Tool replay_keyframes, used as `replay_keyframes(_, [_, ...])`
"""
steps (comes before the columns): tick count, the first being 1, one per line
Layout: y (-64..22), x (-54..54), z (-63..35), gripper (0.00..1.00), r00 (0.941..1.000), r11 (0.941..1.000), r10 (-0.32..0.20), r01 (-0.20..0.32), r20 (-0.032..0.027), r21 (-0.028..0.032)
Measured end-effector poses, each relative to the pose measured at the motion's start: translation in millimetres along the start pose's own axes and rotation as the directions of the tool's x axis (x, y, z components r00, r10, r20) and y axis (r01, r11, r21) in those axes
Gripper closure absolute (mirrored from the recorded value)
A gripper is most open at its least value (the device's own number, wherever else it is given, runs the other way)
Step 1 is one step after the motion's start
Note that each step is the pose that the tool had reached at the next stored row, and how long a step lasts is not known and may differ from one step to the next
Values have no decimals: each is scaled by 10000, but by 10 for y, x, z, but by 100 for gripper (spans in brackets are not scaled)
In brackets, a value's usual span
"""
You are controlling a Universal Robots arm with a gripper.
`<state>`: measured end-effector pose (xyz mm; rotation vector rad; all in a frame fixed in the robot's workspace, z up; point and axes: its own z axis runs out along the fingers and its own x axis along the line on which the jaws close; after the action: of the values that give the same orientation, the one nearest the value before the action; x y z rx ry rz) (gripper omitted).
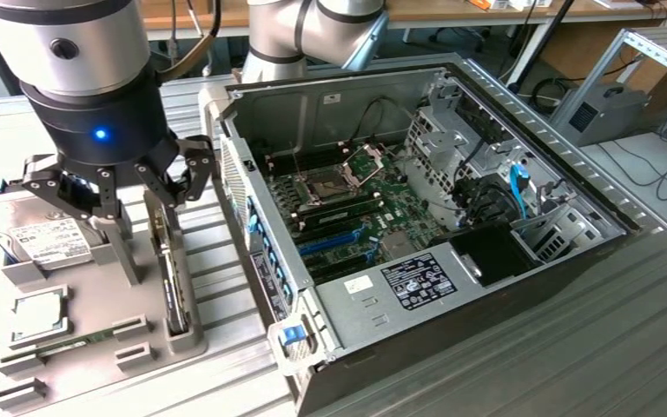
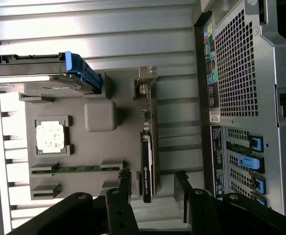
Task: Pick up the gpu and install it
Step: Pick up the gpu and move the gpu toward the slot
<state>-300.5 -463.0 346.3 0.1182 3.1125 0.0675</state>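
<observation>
The gpu (image 1: 171,287) stands on its edge in a slot of the grey parts holder (image 1: 84,369), in the exterior view's left, beside the open computer case (image 1: 346,295). In the wrist view the gpu (image 2: 148,147) is a thin dark strip with its silver bracket (image 2: 145,81) at one end. My gripper (image 1: 136,187) hangs above the card with its jaws open. In the wrist view the gripper (image 2: 153,183) has one finger on each side of the card's end, with a gap to it on both sides. Nothing is held.
On the holder (image 2: 99,147) also sit a silver hard drive (image 1: 38,234), a processor chip (image 1: 38,313) and a green memory stick (image 1: 67,343). The case's motherboard (image 1: 346,217) lies exposed. The case's rear panel (image 2: 240,88) stands close beside the card.
</observation>
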Motion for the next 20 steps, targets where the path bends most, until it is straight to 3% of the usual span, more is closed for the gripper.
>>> replay_keyframes(7, [-3,2,82,52,10000,10000,0,0,1,-1])
replay_keyframes(20, [-6,4,143,52,10000,10000,0,0,1,-1])
